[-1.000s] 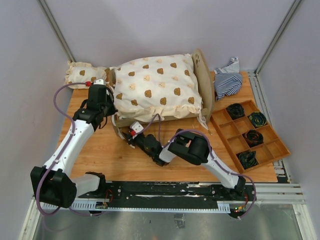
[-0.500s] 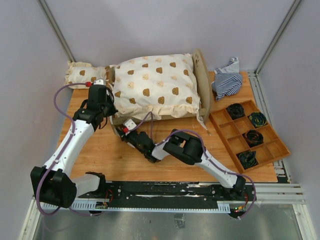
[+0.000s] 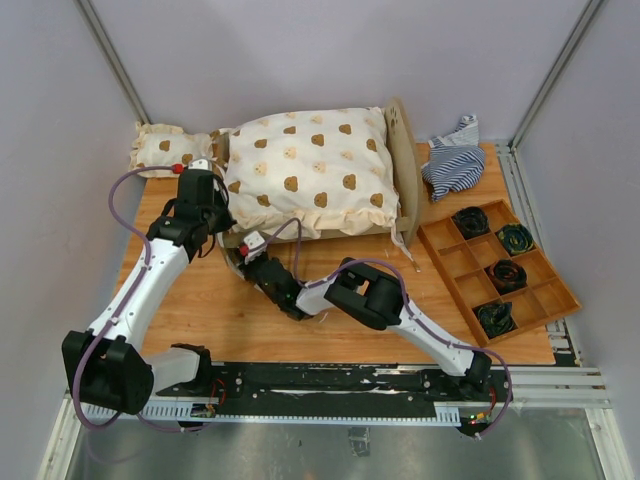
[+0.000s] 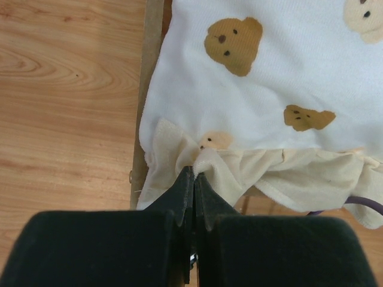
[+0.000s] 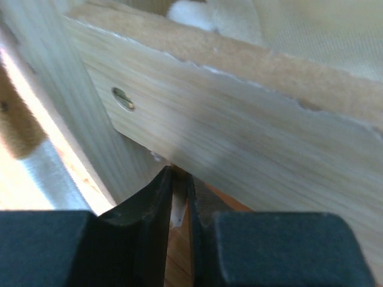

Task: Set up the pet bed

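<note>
**A:** Where is the pet bed (image 3: 405, 165)?

**B:** At the back of the desk (image 3: 200, 300), about midway across. The big bear-print cushion (image 3: 310, 175) lies on top and hides most of it. The rounded end board on the right stands upright past the cushion's edge, and a little of the near rail shows at the left corner.

**A:** And the left hand (image 3: 212, 228)?

**B:** It is at the cushion's left side. In the left wrist view the left hand (image 4: 192, 173) has its fingers pressed together on the frilled hem of the cushion (image 4: 269, 72), with a fold of the frill pinched between the tips. The wooden rail of the bed (image 4: 152, 60) runs just beside that hem.

**A:** The right hand (image 3: 245, 255)?

**B:** It is low at the bed's near left corner. Its own camera shows the right hand (image 5: 176, 179) right under the pale wooden rail (image 5: 239, 119), close to a screw hole. The fingers are drawn nearly together with a thin pale sliver between them. I cannot tell what that sliver is.

**A:** Anything else on the desk?

**B:** A small matching cushion (image 3: 162, 150) sits at the back left, touching the big one. A striped cloth (image 3: 452, 165) is bunched just beyond the right end board. A wooden tray (image 3: 548, 298) with compartments lies to the right, with dark rolls in several of them.
</note>
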You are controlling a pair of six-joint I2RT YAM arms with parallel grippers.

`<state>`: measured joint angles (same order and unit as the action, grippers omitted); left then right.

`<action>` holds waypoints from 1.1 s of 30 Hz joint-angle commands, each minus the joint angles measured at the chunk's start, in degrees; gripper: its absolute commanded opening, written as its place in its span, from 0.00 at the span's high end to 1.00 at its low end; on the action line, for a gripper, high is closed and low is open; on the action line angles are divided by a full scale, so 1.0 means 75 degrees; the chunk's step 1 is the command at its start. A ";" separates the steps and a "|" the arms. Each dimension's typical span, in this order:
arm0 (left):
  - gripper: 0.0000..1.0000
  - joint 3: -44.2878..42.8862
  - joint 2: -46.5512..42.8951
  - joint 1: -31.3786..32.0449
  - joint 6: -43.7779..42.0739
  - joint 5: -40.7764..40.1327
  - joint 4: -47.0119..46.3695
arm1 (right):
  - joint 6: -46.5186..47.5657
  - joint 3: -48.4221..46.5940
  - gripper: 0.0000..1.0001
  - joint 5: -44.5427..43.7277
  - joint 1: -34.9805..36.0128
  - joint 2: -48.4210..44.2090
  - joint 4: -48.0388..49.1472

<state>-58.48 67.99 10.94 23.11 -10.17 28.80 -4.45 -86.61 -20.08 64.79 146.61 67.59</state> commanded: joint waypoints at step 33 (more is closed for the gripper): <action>0.35 0.1648 -0.2386 -0.0310 0.1184 0.1391 0.0766 | -0.0824 0.5938 1.00 0.3652 0.0606 -0.4968 0.1141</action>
<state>-49.23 52.77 9.06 28.58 -4.05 33.21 -8.27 -44.21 4.12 68.12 112.81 74.59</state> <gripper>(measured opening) 0.659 0.009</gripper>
